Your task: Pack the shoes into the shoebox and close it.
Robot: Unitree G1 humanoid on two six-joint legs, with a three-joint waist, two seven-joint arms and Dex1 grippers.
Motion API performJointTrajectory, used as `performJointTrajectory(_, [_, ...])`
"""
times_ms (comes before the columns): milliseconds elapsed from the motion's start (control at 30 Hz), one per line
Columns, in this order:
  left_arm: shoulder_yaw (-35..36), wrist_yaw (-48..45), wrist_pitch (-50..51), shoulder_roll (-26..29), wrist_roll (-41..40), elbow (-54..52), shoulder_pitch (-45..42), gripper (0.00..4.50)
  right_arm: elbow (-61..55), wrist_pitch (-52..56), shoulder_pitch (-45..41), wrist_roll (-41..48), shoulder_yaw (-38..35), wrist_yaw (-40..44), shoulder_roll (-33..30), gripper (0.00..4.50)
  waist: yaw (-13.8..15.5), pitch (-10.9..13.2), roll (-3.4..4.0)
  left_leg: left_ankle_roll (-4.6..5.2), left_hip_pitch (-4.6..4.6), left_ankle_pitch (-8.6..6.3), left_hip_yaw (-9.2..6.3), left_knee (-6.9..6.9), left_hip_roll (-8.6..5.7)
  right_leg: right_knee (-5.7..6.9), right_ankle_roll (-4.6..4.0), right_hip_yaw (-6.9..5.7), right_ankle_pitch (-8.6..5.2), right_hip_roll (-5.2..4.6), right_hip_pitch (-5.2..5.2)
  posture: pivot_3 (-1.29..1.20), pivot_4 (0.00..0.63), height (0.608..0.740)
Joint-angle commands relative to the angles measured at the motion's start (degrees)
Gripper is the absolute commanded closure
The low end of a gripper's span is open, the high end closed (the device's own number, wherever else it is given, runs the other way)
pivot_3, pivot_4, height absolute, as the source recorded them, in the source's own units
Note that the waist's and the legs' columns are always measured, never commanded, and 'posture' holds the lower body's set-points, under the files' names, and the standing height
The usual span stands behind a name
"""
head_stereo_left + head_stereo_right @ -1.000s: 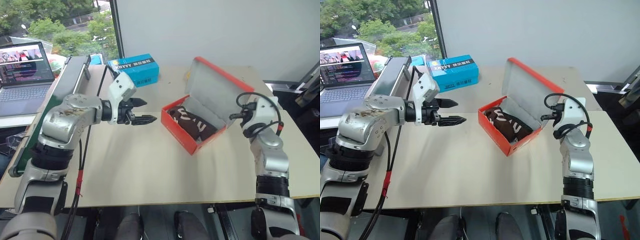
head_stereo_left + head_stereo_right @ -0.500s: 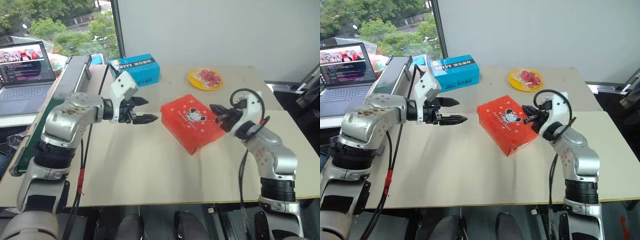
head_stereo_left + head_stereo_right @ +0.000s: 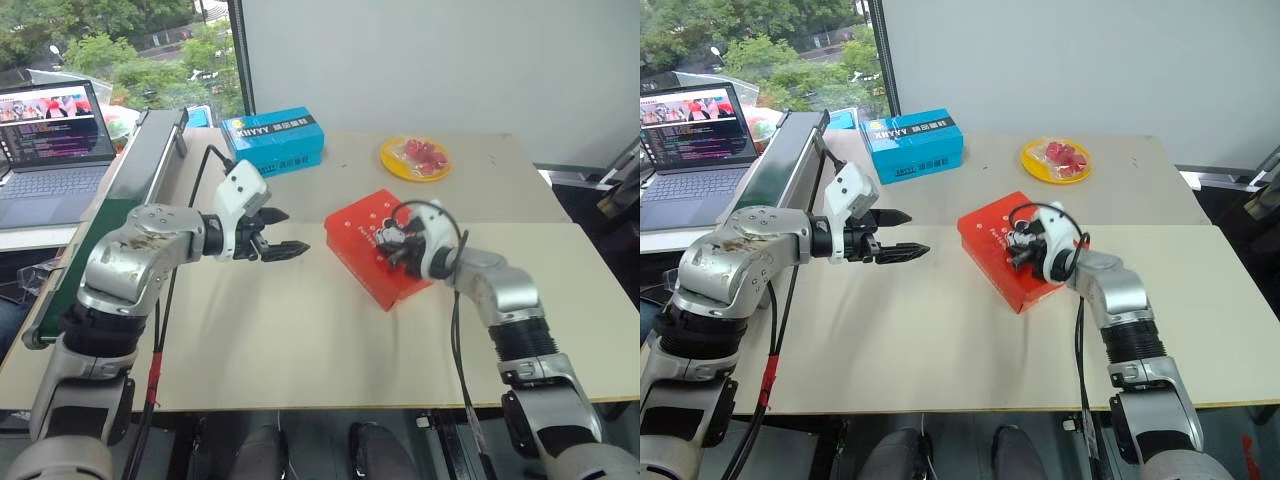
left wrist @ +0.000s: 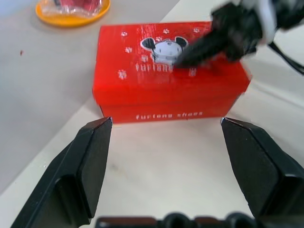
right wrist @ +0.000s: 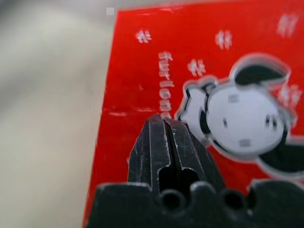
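The shoebox point(image 3: 385, 245) now lies shut on the counter point(image 3: 300, 340), its red lid with the cartoon mouse face flat over the box; a second ago that lid stood open and upright with the dark shoes showing inside, and half a second ago it was already down. The right claw point(image 3: 389, 241), fingers clenched together with nothing between them, has swung in from beyond the box's right side and now presses its tips on the lid beside the mouse print, as the right wrist view shows point(image 5: 167, 137). The left claw point(image 3: 283, 233) hovers released, fingers spread wide, above the counter near the box's left side, much where it was before. Behind the box sit the blue box point(image 3: 272, 139) and the yellow plate point(image 3: 414, 157) of red pieces, which the raised lid hid earlier.
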Motion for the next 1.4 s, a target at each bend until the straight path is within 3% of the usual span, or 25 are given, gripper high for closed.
performJointTrajectory(33, [2.6,1.4,0.8,0.2,-1.1,-4.0,0.8,0.61,4.0,-2.4,1.0,-0.3,-1.8,0.9,1.2,4.46,0.0,0.0,-0.03,0.00,0.03,0.00,-0.01,0.00,0.01,-0.03,0.00,-0.01,0.00,0.00,0.02,0.00,0.150,0.740])
performJointTrajectory(267, [3.9,4.2,1.4,-1.0,-1.7,-5.5,6.2,0.61,-6.4,-11.2,6.6,-1.6,-3.7,0.6,2.0,4.46,0.0,0.0,-0.03,0.04,0.36,-0.03,-0.07,-0.07,0.07,-0.04,0.00,-0.01,-0.01,0.01,0.30,0.00,0.150,0.740])
performJointTrajectory(500, [5.9,6.4,-10.9,-5.2,1.3,-2.8,10.7,0.61,-17.6,-11.6,8.8,-1.2,-7.4,1.8,-3.7,4.46,0.3,0.0,-0.02,0.04,0.32,-0.04,-0.08,-0.06,0.06,-0.06,-0.01,0.02,0.00,-0.02,0.23,0.00,0.150,0.740])
performJointTrajectory(600, [6.0,6.4,-13.3,-5.4,2.0,-1.7,12.5,0.61,-21.7,-8.1,11.3,0.3,-7.5,4.1,-6.5,3.84,0.3,0.0,-0.02,0.05,0.32,-0.05,-0.04,-0.07,0.06,-0.09,-0.01,0.01,0.00,-0.02,0.25,0.00,0.150,0.740])
performJointTrajectory(733, [5.9,5.2,-17.1,-5.4,2.8,-2.4,16.4,0.61,-25.3,-4.7,14.8,2.2,-10.1,4.7,-8.6,2.44,0.1,0.0,-0.02,0.06,0.34,-0.05,0.02,-0.07,0.07,-0.11,-0.01,0.03,0.00,-0.01,0.25,0.00,0.150,0.740])
performJointTrajectory(900, [8.6,7.8,-22.8,-7.2,3.6,-3.8,21.9,0.61,-26.5,-5.1,21.6,0.6,-15.8,-0.9,-9.8,0.64,0.4,0.0,-0.02,0.08,0.35,-0.06,0.04,-0.06,0.07,-0.13,-0.01,0.02,-0.01,-0.04,0.27,0.00,0.150,0.740])
performJointTrajectory(967, [9.4,10.3,-25.3,-8.5,4.9,-4.1,25.6,0.61,-28.8,-3.4,24.5,2.5,-20.7,-6.1,-6.7,0.03,0.6,0.0,-0.02,0.09,0.35,-0.07,0.04,-0.06,0.07,-0.16,-0.01,0.02,-0.01,-0.04,0.29,0.00,0.150,0.740])
performJointTrajectory(1100, [10.1,13.2,-28.8,-11.0,6.7,-2.3,30.2,0.61,-31.4,-3.9,27.9,1.5,-23.1,-11.0,-4.3,0.03,0.7,0.0,-0.01,0.09,0.38,-0.07,0.00,-0.08,0.10,-0.12,-0.01,0.10,0.00,-0.05,0.28,0.00,0.150,0.740])
performJointTrajectory(1200, [11.4,22.6,-38.2,-16.9,12.3,4.6,33.9,0.61,-31.9,-6.5,31.6,0.5,-26.6,-20.8,3.1,0.03,0.8,-0.2,0.00,0.09,0.53,-0.07,0.02,-0.12,0.10,-0.14,-0.02,0.07,0.00,-0.03,0.41,0.00,0.150,0.740])
performJointTrajectory(1267, [11.6,26.1,-41.7,-20.0,14.4,5.9,36.1,0.61,-32.1,-9.9,35.0,-2.5,-25.6,-23.5,5.7,0.03,0.9,-0.2,0.00,0.10,0.94,-0.11,0.02,-0.24,0.15,-0.23,-0.08,0.03,-0.05,-0.02,0.80,0.00,0.150,0.740])
performJointTrajectory(1400, [12.6,30.3,-44.6,-24.9,14.5,8.0,40.7,0.61,-33.1,-14.7,40.3,-4.6,-23.2,-25.9,10.4,0.03,0.8,-0.2,0.01,0.11,0.86,-0.11,0.00,-0.23,0.17,-0.20,-0.07,0.08,-0.05,-0.11,0.71,0.00,0.150,0.740])
